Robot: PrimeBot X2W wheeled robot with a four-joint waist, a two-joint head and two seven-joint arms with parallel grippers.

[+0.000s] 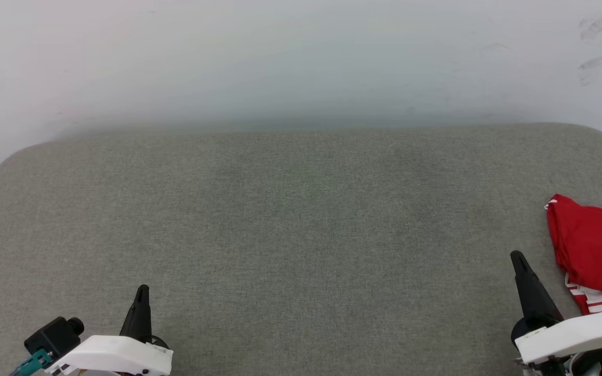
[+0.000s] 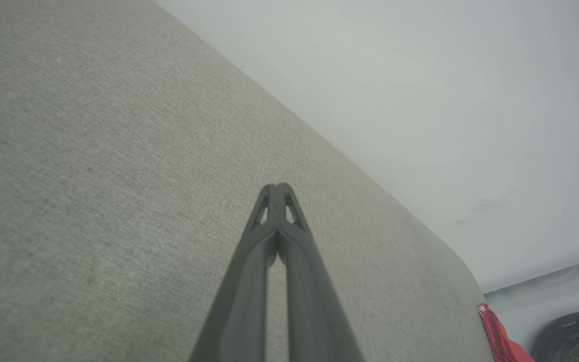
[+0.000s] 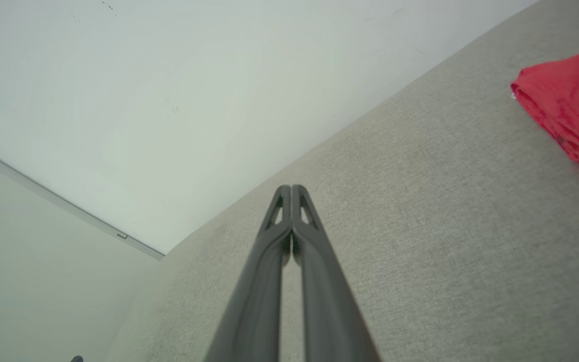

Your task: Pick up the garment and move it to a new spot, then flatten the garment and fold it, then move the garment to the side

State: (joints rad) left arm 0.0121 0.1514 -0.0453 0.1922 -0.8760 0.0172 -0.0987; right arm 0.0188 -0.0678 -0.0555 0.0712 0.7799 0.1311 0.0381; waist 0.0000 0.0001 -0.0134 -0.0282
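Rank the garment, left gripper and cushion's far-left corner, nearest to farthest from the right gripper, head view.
1. garment, just right of the right gripper.
2. left gripper, far across on the left.
3. cushion's far-left corner, farthest, back left.

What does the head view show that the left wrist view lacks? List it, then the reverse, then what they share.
Head view adds: the right gripper, shut, near the garment, and its striped trim. Left wrist view adds: a dark round object past the corner of the grey cushion. Shared: the left gripper, shut, the grey cushion, the white wall, and the garment's red cloth.
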